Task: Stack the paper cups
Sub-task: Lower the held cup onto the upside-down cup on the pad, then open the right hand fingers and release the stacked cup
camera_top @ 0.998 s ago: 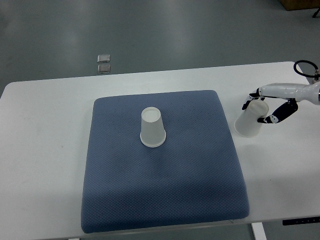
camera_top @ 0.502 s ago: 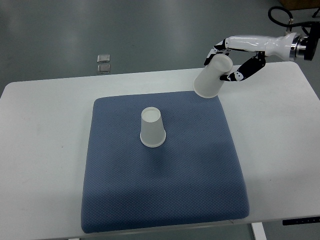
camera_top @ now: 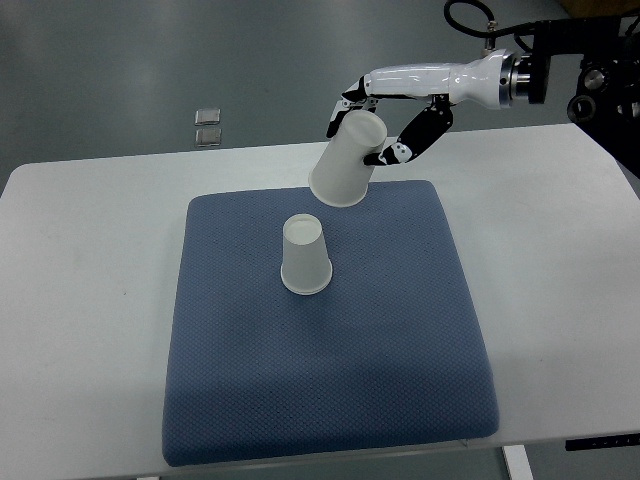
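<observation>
right hand [camera_top: 385,125] clasps carried paper cup [camera_top: 347,160] near its base, mouth tilted down-left to slip over | target paper cup [camera_top: 304,255] inverted mid blue pad [camera_top: 400,340], near and left, apart | left arm unseen

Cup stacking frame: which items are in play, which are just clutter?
In play: held paper cup, gripped mouth-down and tilted by the right hand; upside-down paper cup on the blue mat.

Clutter: two small silver squares on the floor beyond the white table.
</observation>
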Controlling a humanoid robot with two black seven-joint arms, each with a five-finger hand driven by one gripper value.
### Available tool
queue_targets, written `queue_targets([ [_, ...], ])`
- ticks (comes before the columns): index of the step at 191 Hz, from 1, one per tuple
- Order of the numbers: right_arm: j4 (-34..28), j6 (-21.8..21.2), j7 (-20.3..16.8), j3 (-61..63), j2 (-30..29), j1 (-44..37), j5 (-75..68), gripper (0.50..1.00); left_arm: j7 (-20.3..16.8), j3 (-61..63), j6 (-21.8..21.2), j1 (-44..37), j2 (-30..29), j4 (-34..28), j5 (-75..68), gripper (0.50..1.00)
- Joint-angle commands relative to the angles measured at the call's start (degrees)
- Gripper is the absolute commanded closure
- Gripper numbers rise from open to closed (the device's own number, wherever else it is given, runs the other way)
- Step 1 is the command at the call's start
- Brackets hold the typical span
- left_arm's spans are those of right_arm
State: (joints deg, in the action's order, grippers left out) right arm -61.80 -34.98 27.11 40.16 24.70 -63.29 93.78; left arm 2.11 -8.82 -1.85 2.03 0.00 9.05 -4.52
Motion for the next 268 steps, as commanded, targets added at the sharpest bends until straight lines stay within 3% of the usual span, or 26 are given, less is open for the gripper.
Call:
queue_targets([
  [1, 0.02, -0.02, -1.10, -0.52, -1.24, -0.43, 0.08, 0.955, 0.00, -0.06, 0.00, -0.01, 0.00, 0.00, -0.05, 0.500],
  [268, -0.07, -0.02, -5.49, -5.44, -7.56, -0.43, 1.31, 0.936, 0.00, -0.06, 0.00, 0.07, 0.00, 0.00, 0.04, 0.500],
])
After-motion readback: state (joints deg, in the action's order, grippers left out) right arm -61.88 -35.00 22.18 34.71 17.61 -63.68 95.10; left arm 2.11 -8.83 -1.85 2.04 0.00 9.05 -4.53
